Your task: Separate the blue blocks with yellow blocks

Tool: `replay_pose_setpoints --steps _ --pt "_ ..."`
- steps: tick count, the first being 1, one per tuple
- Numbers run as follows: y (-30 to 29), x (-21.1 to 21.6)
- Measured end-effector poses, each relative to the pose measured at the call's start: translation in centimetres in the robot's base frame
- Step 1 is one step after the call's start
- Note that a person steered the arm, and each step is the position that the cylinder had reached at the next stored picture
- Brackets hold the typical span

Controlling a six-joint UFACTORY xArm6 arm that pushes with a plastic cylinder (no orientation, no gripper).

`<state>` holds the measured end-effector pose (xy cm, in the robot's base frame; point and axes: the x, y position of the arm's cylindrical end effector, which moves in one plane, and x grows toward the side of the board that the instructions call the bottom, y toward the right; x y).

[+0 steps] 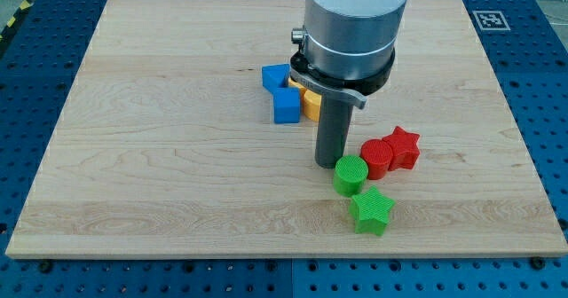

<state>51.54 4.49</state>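
Two blue blocks sit near the board's middle: a blue cube (286,105) and, touching it at the upper left, another blue block (274,75). A yellow block (311,104) lies against the cube's right side, and a second yellow piece (294,84) shows just above it, partly hidden by the arm. My tip (331,163) rests on the board below and to the right of this cluster, just left of the green cylinder (351,174).
A red cylinder (376,156) and a red star (403,146) lie right of my tip. A green star (371,211) lies below the green cylinder. The wooden board (160,174) sits on a blue perforated table, with a marker tag (489,19) at the top right.
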Motion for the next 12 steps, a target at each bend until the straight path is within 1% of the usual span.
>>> replay_pose_setpoints --steps 1,3,4,5,6,7,8,9,10,11,12 --pt "-0.2 -1.3" --pt "0.1 -2.1" --pt "-0.4 -5.9" --pt "-2.3 -9.1" --pt "-5.1 -11.3" --pt "-6.5 -12.9" --pt "-6.5 -16.9" --pt "-6.5 -18.1" --pt "-6.5 -15.6" --pt "-6.1 -17.3" --pt "-3.0 -18.8"
